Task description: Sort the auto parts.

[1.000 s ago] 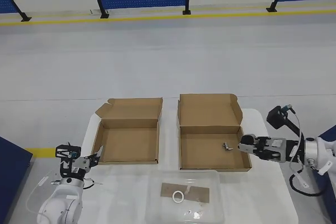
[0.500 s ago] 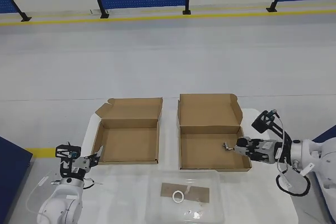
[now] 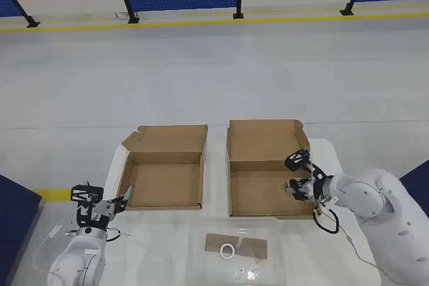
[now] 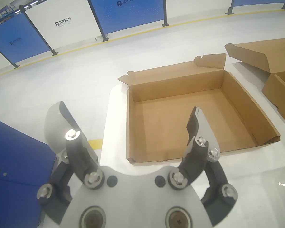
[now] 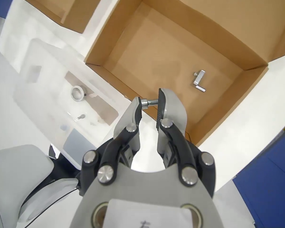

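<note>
Nearest to the robot, a clear tray (image 3: 200, 230) lies on the table (image 3: 150, 229), with a metal ring (image 3: 228, 250) and a small screw (image 5: 81, 116) inside. The left gripper (image 4: 128, 110) hangs at the near left corner of the table, its fingers wide apart and holding nothing. The right gripper (image 5: 150, 105) is over the right part of the right box (image 3: 257, 200); its fingers pinch a bolt (image 5: 147, 101) by both ends. An L-shaped metal part (image 5: 199, 80) lies on this box's floor. The left box (image 3: 164, 184) stands just beside it.
</note>
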`<state>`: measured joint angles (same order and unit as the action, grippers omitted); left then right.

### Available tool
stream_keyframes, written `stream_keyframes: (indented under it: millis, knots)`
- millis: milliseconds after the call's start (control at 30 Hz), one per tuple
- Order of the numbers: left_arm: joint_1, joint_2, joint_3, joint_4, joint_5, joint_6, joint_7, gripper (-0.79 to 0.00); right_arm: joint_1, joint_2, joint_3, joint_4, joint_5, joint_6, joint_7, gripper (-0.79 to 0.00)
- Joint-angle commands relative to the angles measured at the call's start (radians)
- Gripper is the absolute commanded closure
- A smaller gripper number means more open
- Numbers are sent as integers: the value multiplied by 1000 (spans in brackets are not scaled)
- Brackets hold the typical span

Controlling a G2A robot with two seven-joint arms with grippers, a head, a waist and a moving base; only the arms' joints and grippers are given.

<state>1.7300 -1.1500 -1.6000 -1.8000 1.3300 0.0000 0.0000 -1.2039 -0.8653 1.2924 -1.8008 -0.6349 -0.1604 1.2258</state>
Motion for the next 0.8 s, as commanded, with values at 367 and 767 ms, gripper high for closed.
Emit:
stream_keyframes:
  millis: [367, 767]
  knots:
    - [0, 0, 0, 0, 0, 0, 0, -785, 49, -16, -91, 84, 6, -6, -8, 0]
    - [0, 0, 0, 0, 0, 0, 0, -785, 143, -61, -278, 208, -235, 112, -135, 0]
